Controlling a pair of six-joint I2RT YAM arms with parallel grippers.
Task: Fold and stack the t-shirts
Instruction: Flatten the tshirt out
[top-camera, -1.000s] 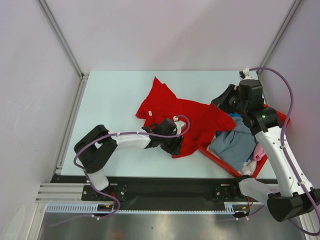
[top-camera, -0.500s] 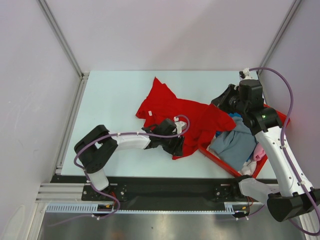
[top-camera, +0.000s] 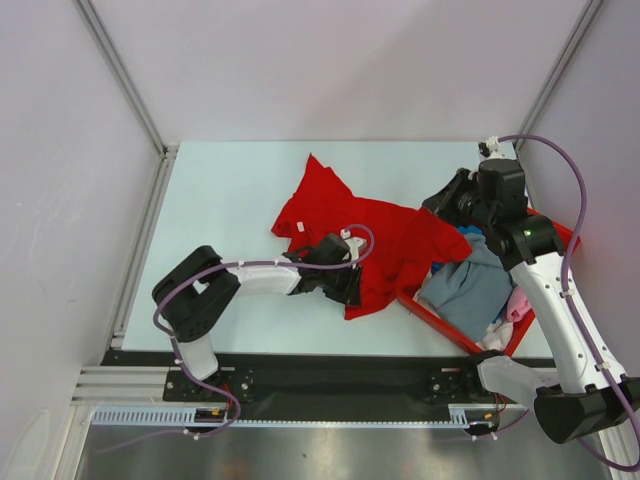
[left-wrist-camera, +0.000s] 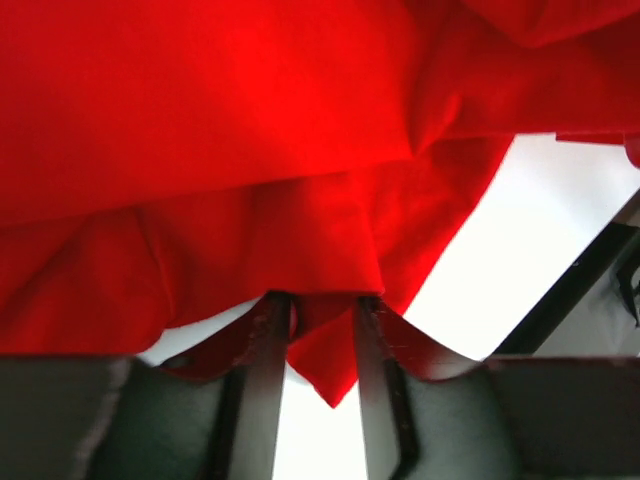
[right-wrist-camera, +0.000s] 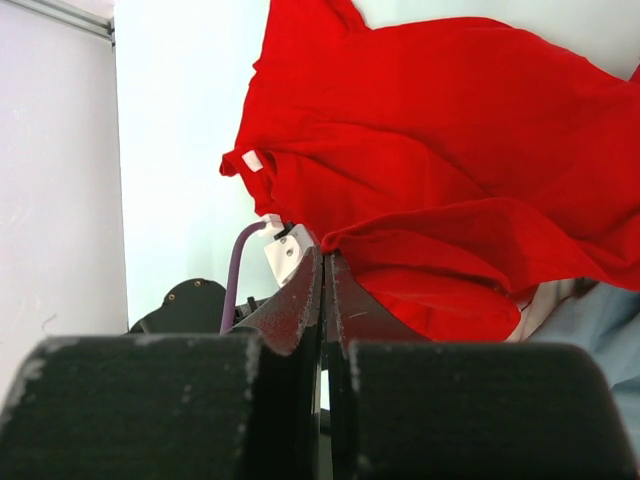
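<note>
The large red t-shirt (top-camera: 360, 225) lies crumpled on the table, its right part draped over the rim of the red bin (top-camera: 450, 328). My left gripper (top-camera: 345, 285) is at the shirt's near edge; in the left wrist view (left-wrist-camera: 315, 310) its jaws are closing on a bunched fold of red cloth (left-wrist-camera: 250, 120), and a corner hangs between them. My right gripper (top-camera: 440, 208) is at the shirt's right edge; in the right wrist view (right-wrist-camera: 325, 255) its fingers are pressed together with the red cloth (right-wrist-camera: 450, 130) at their tips. A grey-blue shirt (top-camera: 465, 285), pink cloth (top-camera: 520, 300) and white cloth (top-camera: 497, 330) lie in the bin.
The red bin stands at the table's right side under the right arm. A bit of blue cloth (top-camera: 470, 233) shows at the bin's back. Metal frame posts rise at the back left (top-camera: 120, 75) and back right (top-camera: 565, 60). The black base rail (top-camera: 320, 375) runs along the near edge.
My left gripper has barely moved, and the shirt has not visibly shifted. The right arm has not moved.
</note>
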